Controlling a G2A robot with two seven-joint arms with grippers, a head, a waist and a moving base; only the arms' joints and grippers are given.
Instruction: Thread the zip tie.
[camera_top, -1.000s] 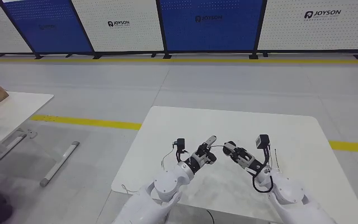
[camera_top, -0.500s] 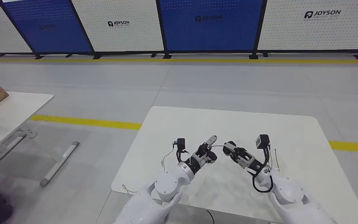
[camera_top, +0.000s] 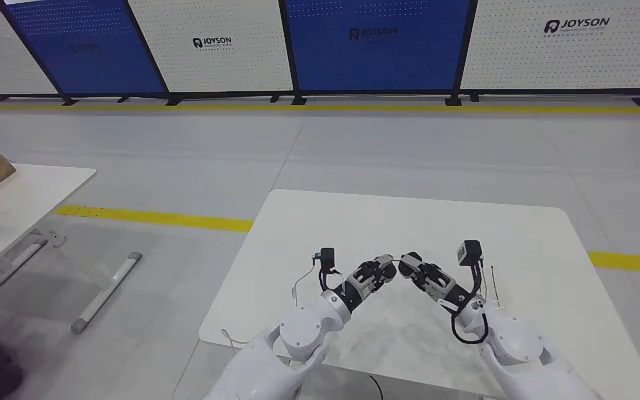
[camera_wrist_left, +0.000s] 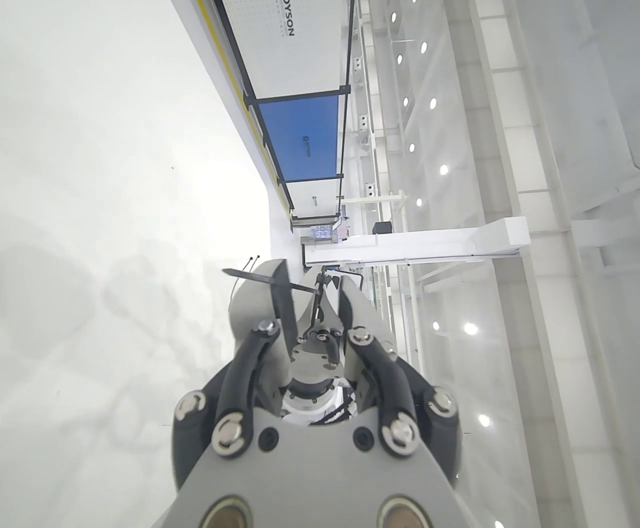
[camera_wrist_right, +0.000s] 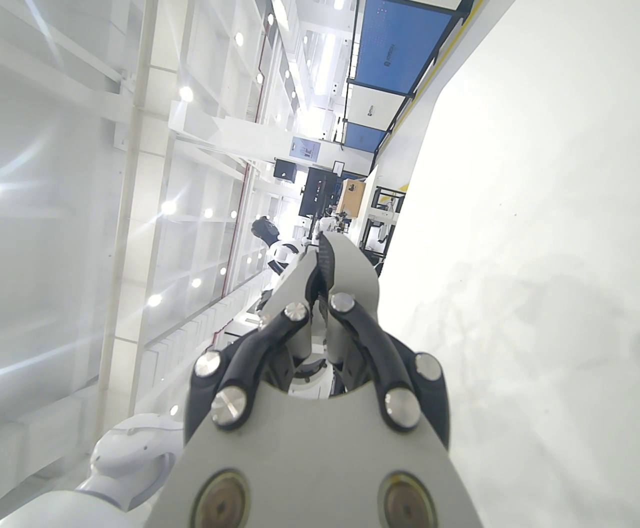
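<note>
A thin black zip tie (camera_wrist_left: 260, 278) hangs in the air between my two grippers over the middle of the white table (camera_top: 420, 215). My right gripper (camera_top: 406, 265) is shut on the zip tie (camera_wrist_right: 322, 262), and the black strip is pinched between its pads. My left gripper (camera_wrist_left: 312, 295) faces it with its fingers apart. The tie's tail runs across one left fingertip (camera_wrist_left: 281, 295), and its head end (camera_wrist_left: 321, 285) sits in the gap. In the top view my left gripper (camera_top: 383, 267) almost meets the right one.
Spare black zip ties (camera_top: 492, 282) stick up beside my right arm, and their heads (camera_wrist_left: 252, 258) show past my left gripper. Another white table (camera_top: 35, 195) stands off to the left across the floor.
My left gripper has moved toward the right gripper, closing the gap between them. The right arm has stayed where it was.
</note>
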